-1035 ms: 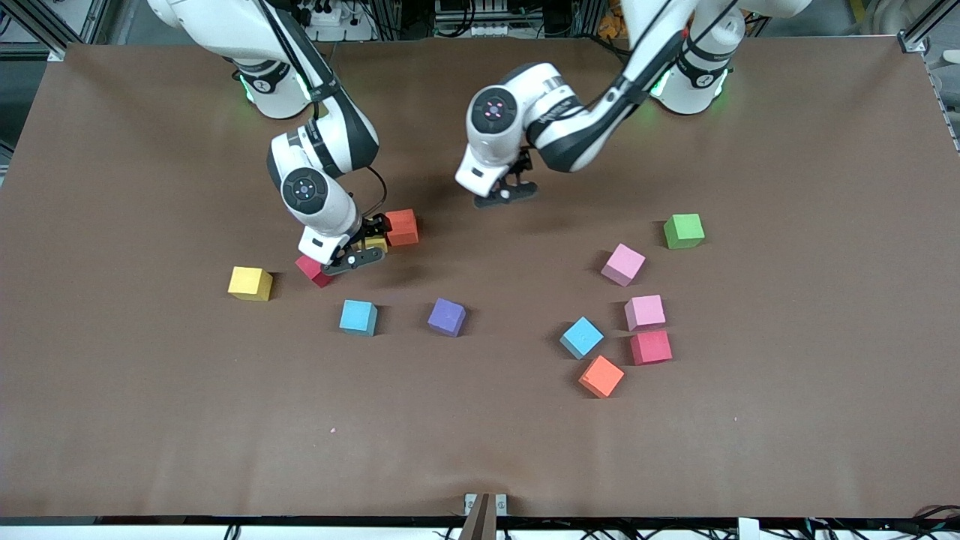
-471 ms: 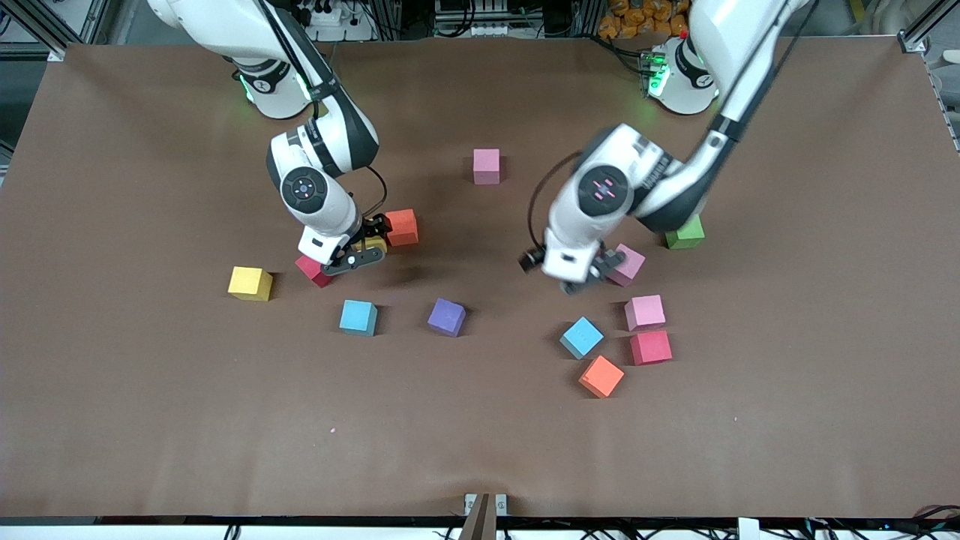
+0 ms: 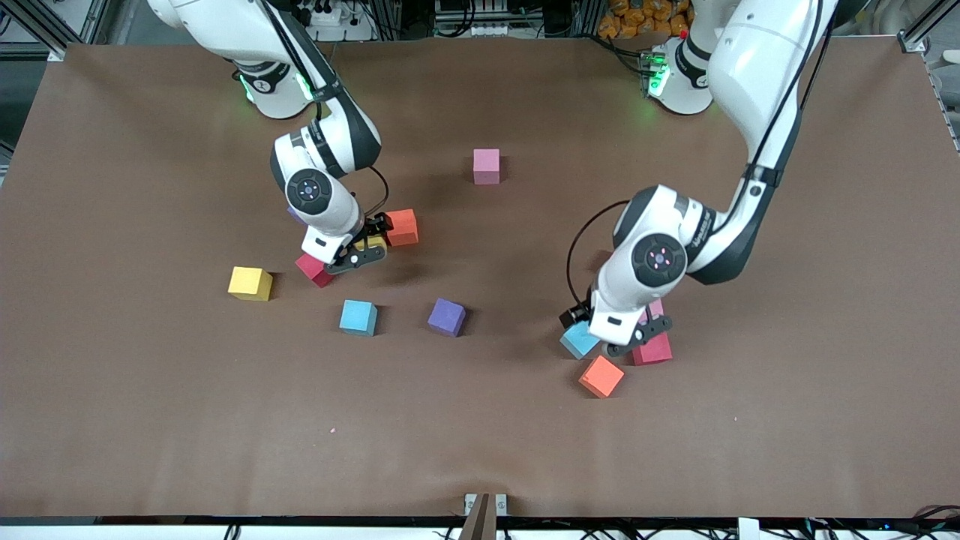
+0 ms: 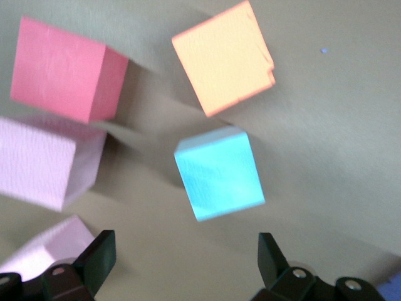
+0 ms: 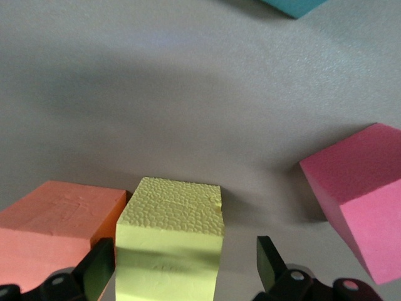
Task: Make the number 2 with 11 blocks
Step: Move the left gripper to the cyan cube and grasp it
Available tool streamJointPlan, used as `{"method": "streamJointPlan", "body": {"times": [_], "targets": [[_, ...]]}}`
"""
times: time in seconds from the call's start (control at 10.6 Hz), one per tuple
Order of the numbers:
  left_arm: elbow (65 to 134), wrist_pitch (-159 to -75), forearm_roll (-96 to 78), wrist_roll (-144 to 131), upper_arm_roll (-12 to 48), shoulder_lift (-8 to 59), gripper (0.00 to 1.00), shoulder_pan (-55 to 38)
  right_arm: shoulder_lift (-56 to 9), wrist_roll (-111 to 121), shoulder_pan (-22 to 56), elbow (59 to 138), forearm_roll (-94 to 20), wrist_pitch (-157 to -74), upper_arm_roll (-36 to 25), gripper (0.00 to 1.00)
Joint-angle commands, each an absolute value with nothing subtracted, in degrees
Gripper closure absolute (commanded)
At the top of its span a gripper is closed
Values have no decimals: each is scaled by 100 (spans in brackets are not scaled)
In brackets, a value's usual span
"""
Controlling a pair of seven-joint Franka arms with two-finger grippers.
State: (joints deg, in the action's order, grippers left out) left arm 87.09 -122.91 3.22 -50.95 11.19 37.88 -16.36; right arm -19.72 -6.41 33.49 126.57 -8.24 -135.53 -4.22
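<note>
Front view: blocks scattered on brown table [image 3: 150, 420], no figure formed.

Right gripper [image 3: 358, 251] low above the table, toward the right arm's end. Right wrist view: jaws spread wide, a yellow block [image 5: 170, 241] between them, fingers [image 5: 94, 269] clear of its sides. Orange block [image 3: 402, 226] just beside it, red block [image 3: 313, 270] at the gripper's outer edge. Second yellow block [image 3: 250, 283] apart, further toward the right arm's end. Light blue block [image 3: 358, 317] and purple block [image 3: 447, 316] nearer the front camera, side by side with a gap.

Left gripper [image 3: 637, 337] well above the cluster toward the left arm's end. Left wrist view: jaws fully apart, nothing held; light blue cube [image 4: 219, 172] just ahead of the gap between the fingers [image 4: 100, 257]. In same cluster: orange cube [image 3: 601, 376] nearest the front camera, red cube [image 3: 651, 349] partly under the gripper, pink block [image 4: 47, 160] touching or nearly touching the red one, another pink corner [image 4: 47, 248] at the finger.

Lone pink block [image 3: 486, 166] mid-table, nearer the robot bases, well apart from the rest.
</note>
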Motion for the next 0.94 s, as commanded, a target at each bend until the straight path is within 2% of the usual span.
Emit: {"method": "streamJointPlan", "body": {"times": [0.0, 0.38, 0.47, 0.56, 0.66, 0.75, 0.85], "targets": [[8202, -12366, 378, -4878, 1002, 4121, 0, -1758, -2048, -650, 3436, 12674, -905, -13614, -448, 0], [8024, -12628, 265, -5158, 871, 4517, 0, -1933, -2232, -659, 3437, 12674, -1019, -13632, -439, 0], [8033, -12665, 229, -5290, 818, 4544, 0, -1968, -2267, -659, 3471, 12674, -1080, -13658, -431, 6], [8042, -12665, 194, -5326, 791, 4544, 0, -1969, -2268, -659, 3559, 12674, -1220, -13658, -431, 36], [8042, -12665, -42, -5335, 782, 4553, 0, -1960, -2259, -659, 3577, 12674, -1335, -13641, -431, 60], [8033, -12665, -357, -5378, 652, 4553, 0, -1960, -2215, -633, 3568, 12656, -1336, -13588, -439, 65], [8033, -12665, -473, -5466, 598, 4561, 0, -1969, -2102, -572, 3534, 12639, -1336, -13492, -439, 65]]}}
